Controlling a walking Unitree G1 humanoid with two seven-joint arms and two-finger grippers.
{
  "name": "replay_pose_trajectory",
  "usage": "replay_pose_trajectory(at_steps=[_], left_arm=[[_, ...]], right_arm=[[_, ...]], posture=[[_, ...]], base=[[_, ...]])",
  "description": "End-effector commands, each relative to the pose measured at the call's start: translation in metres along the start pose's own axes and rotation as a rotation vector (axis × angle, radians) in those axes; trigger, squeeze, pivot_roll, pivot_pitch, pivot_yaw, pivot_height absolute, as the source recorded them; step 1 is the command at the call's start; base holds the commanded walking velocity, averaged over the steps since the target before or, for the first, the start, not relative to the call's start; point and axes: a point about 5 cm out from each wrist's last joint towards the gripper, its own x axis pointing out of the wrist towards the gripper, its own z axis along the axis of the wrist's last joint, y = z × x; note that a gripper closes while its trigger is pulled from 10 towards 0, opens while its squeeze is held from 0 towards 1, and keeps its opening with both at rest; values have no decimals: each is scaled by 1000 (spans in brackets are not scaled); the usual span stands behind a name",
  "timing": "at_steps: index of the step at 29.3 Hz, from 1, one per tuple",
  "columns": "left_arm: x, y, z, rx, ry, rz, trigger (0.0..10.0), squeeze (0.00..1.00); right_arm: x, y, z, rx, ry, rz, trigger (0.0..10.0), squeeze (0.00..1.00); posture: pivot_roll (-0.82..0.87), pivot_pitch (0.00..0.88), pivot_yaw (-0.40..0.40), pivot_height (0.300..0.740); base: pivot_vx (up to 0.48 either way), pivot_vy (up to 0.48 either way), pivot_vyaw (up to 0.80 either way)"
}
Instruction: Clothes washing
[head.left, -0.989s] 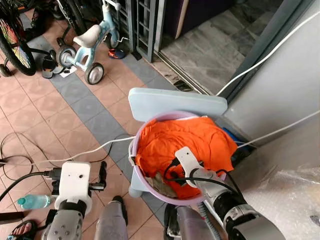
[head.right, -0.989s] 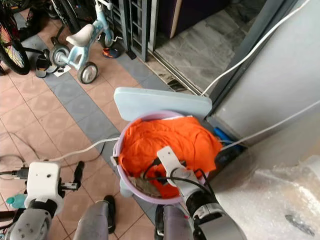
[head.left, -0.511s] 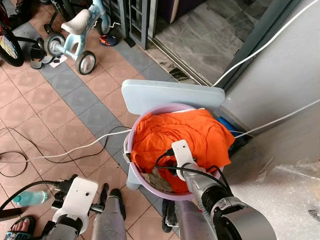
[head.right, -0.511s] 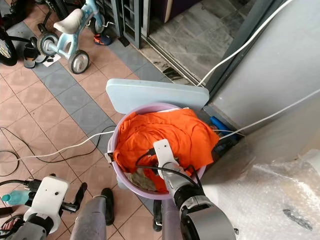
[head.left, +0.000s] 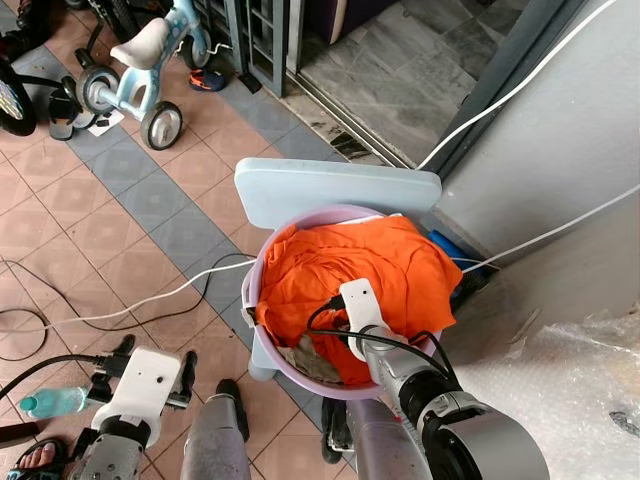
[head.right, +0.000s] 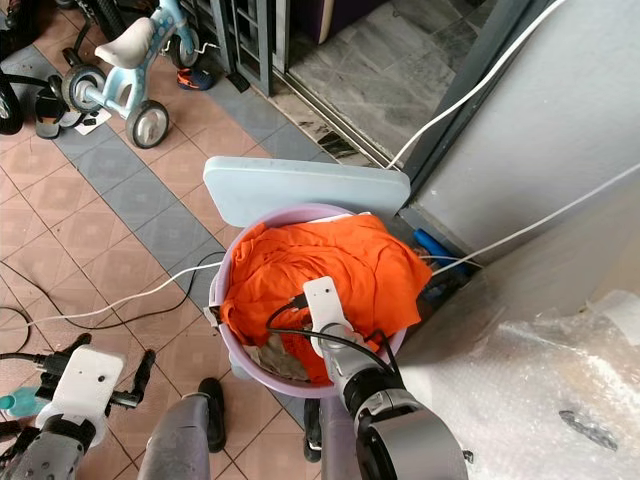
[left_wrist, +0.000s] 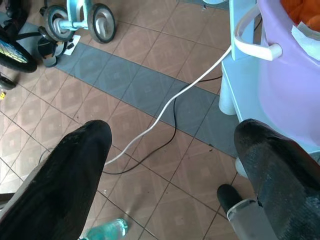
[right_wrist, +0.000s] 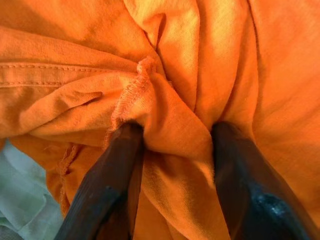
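Reaching down into a lilac wash basin (head.left: 262, 330) that sits on a pale blue stool (head.left: 330, 192) on the tiled floor, the right gripper (right_wrist: 172, 145) is sunk in the orange clothing (head.left: 375, 268) heaped there, probably to lift it out for washing. Its jaws are part-open, with a fold of cloth bunched between both fingers (right_wrist: 107, 180). The left gripper (left_wrist: 172, 150) hangs idle over the floor to the left, jaws wide apart and empty.

Right arm reaches forward and down, its gripper (right_wrist: 170, 165) with jaws part closed, pinching a fold. Left gripper (left_wrist: 172, 170) hangs low, jaws spread wide.
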Motion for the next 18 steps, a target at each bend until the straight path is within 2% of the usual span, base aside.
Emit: replay_pose_trajectory(at_steps=[1, 3, 5, 8, 11, 12, 13, 17, 18], left_arm=[[-1, -4, -7, 2, 25, -8, 10000, 0], [4, -5, -5, -6, 10, -7, 10000, 0], [11, -12, 0, -39, -21, -61, 10000, 0], [15, -17, 4, -54, -47, -98, 10000, 0], [28, -36, 14, -46, -119, -279, 10000, 0], [28, -36, 14, -46, -119, -279, 10000, 0], [34, -38, 17, -40, -134, -314, 10000, 0], [46, -36, 21, -36, -146, -313, 10000, 0], [52, -37, 26, -32, -164, -334, 10000, 0]], right_arm=[[0, 6, -9, 24, 32, 21, 0, 0], [0, 6, -3, 25, 16, 31, 0, 0], [1, 5, 2, 12, 1, 38, 0, 0], [1, 4, 3, 14, -2, 41, 0, 0], [1, 2, 13, 40, -27, 58, 0, 0], [1, 2, 13, 40, -27, 58, 0, 0], [1, 0, 18, 48, -47, 64, 0, 0], [1, -3, 26, 61, -76, 73, 0, 0], [0, -8, 33, 83, -106, 78, 0, 0]], posture=[[89, 295, -104, 740], [89, 287, -105, 740], [84, 264, -108, 740], [83, 253, -108, 740], [69, 192, -101, 740], [69, 192, -101, 740], [66, 172, -96, 740], [61, 137, -88, 740], [57, 103, -78, 740]], base=[[0, 0, 0], [0, 0, 0], [0, 0, 0], [0, 0, 0], [0, 0, 0], [0, 0, 0], [0, 0, 0], [0, 0, 0], [0, 0, 0]])
